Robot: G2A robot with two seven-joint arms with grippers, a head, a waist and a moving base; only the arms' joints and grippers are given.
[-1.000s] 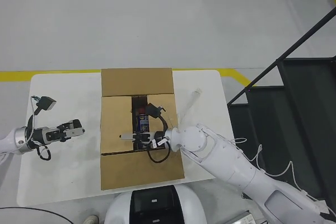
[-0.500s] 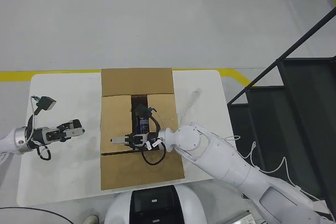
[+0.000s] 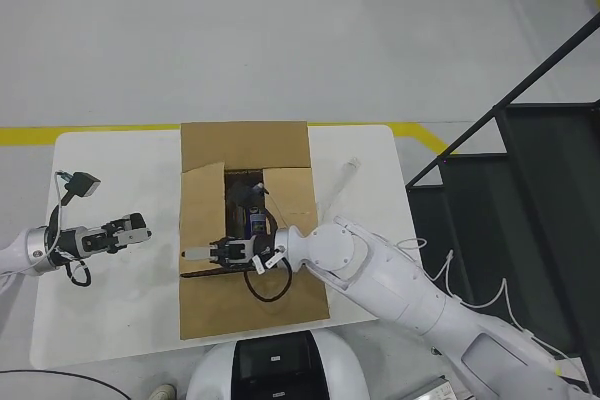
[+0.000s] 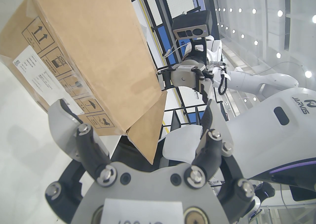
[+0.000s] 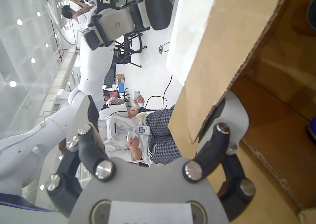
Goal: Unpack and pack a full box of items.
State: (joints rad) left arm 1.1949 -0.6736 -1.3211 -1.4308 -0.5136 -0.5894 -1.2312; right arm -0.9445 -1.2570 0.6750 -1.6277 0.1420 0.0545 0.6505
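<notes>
Top view, box (image 3: 245,148): sitting mid-bench, left flap (image 3: 202,200) tilting up.
Right tool (image 3: 196,251): spread astride that flap's edge; you are likely levering it open.
Left tool (image 3: 133,228): spread, hovering near the bench's left edge.

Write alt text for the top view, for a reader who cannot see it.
A cardboard box sits on a white table, and the right tool is at the edge of one inner flap. That flap is tilted up, exposing a dark item inside. The left tool hangs open above the table beside the box, apart from it.
</notes>
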